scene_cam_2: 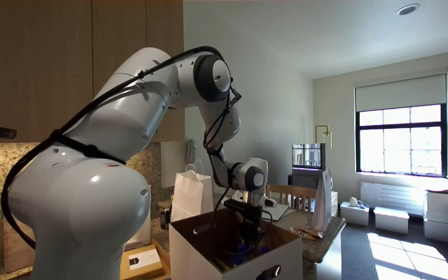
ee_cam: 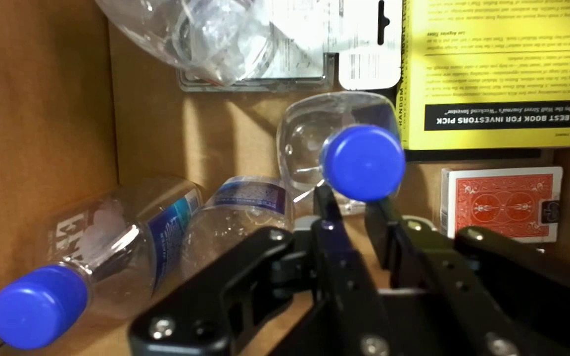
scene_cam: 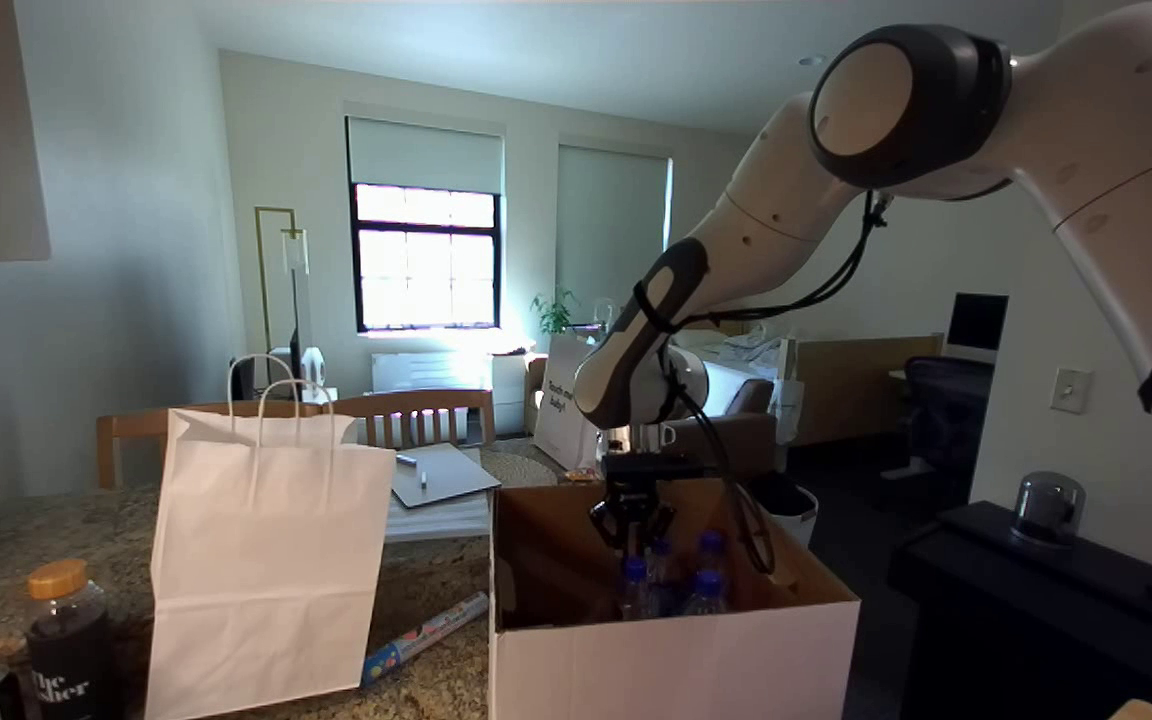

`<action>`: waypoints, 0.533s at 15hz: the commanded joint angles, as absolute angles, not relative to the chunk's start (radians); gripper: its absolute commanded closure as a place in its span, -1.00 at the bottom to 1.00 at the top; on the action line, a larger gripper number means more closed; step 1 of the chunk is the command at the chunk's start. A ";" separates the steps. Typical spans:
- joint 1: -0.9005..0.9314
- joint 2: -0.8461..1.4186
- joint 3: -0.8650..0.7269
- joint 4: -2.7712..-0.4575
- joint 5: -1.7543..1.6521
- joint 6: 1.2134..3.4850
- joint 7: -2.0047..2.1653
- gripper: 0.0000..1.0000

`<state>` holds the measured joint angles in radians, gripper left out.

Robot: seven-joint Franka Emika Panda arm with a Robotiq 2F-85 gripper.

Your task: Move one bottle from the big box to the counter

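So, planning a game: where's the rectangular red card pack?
In the wrist view, the card pack is at right, pictured below the yellow printed book, inside the brown cardboard box.

Arm (scene_cam_2: 130, 116) arched, end effector (ee_cam: 353, 200) downward, 2 fingers (ee_cam: 330, 208) slightly apart.

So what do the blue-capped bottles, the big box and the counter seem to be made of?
The bottles look like glossy plastic, probably: see-through walls with sharp glints. The big box seems matte cardboard, with thin flat walls, brown inside and pale outside. The counter looks like stone, perhaps granite, from its brown speckling; laminate is possible, polish unclear.
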<state>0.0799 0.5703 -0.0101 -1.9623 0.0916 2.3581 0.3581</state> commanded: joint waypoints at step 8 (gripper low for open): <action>0.094 0.525 -0.020 -2.022 0.103 2.385 0.377 0.09</action>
<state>0.0822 0.5703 -0.0102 -1.9630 0.0916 2.3581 0.3581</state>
